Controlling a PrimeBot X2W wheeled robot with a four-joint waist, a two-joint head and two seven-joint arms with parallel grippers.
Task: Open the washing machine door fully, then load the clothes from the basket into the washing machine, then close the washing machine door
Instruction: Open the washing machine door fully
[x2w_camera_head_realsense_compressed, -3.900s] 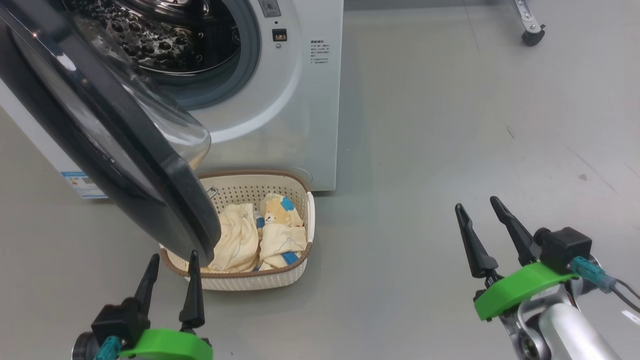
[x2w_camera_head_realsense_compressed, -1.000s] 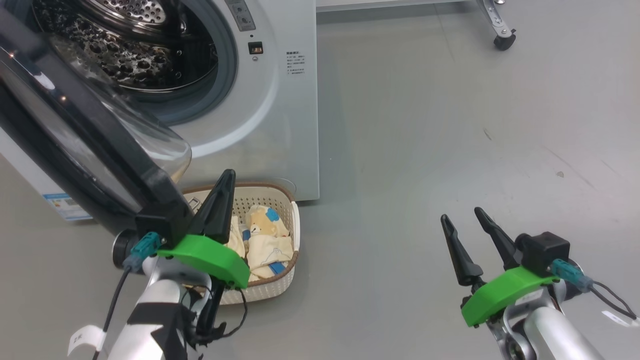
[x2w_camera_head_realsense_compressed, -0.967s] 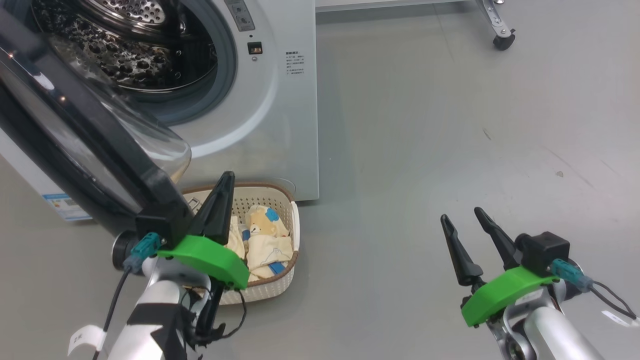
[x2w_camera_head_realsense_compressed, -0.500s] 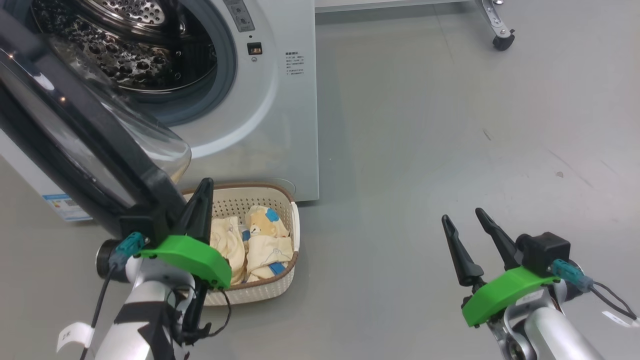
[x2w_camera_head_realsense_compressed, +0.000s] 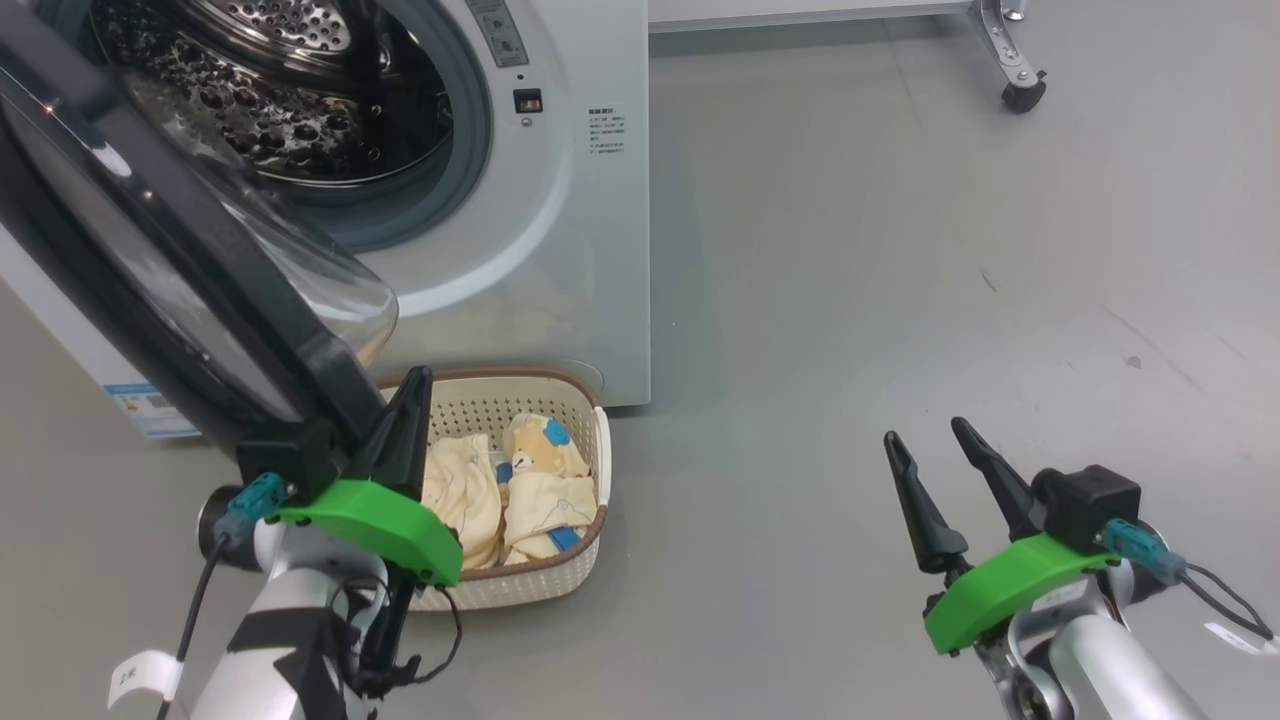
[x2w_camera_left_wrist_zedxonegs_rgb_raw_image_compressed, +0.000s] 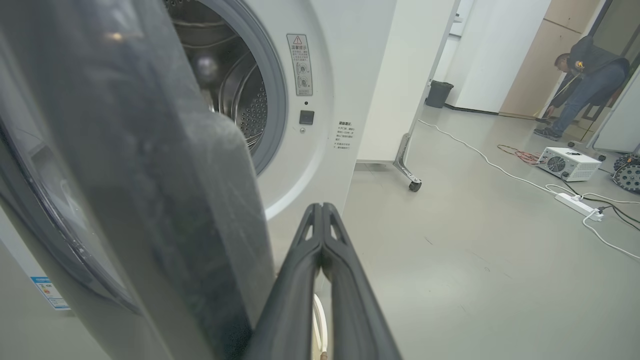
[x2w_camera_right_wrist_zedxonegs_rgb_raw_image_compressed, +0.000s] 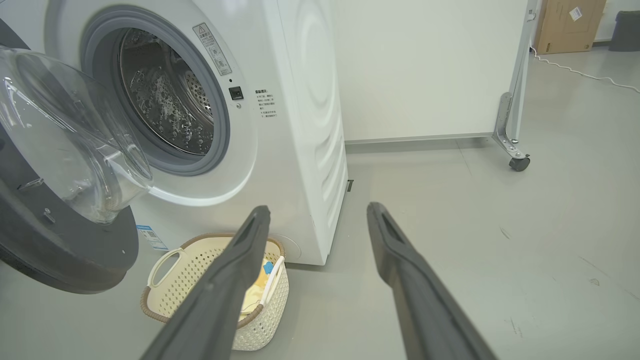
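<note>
The washing machine (x2w_camera_head_realsense_compressed: 560, 230) stands at the upper left with its steel drum showing. The washing machine door (x2w_camera_head_realsense_compressed: 200, 300) hangs partly open, its black rim slanting down over the left end of the basket (x2w_camera_head_realsense_compressed: 520, 585). Pale yellow clothes (x2w_camera_head_realsense_compressed: 540, 480) lie in the basket on the floor before the machine. My left gripper (x2w_camera_head_realsense_compressed: 416, 375) is shut and empty, its fingers close against the inner side of the door's lower edge (x2w_camera_left_wrist_zedxonegs_rgb_raw_image_compressed: 200, 225); I cannot tell if they touch. Over bare floor at the lower right, my right gripper (x2w_camera_head_realsense_compressed: 925, 435) is open and empty.
A wheeled panel stand has a caster (x2w_camera_head_realsense_compressed: 1020, 95) at the far right. In the left wrist view a person (x2w_camera_left_wrist_zedxonegs_rgb_raw_image_compressed: 580, 75) bends over in the far room, and a white box (x2w_camera_left_wrist_zedxonegs_rgb_raw_image_compressed: 570, 162) and cables lie on the floor. Grey floor spreads right of the machine.
Over the last second my left gripper has slid left from above the basket to the door's lower edge, staying shut. The head view shifted slightly. The right gripper stayed put.
</note>
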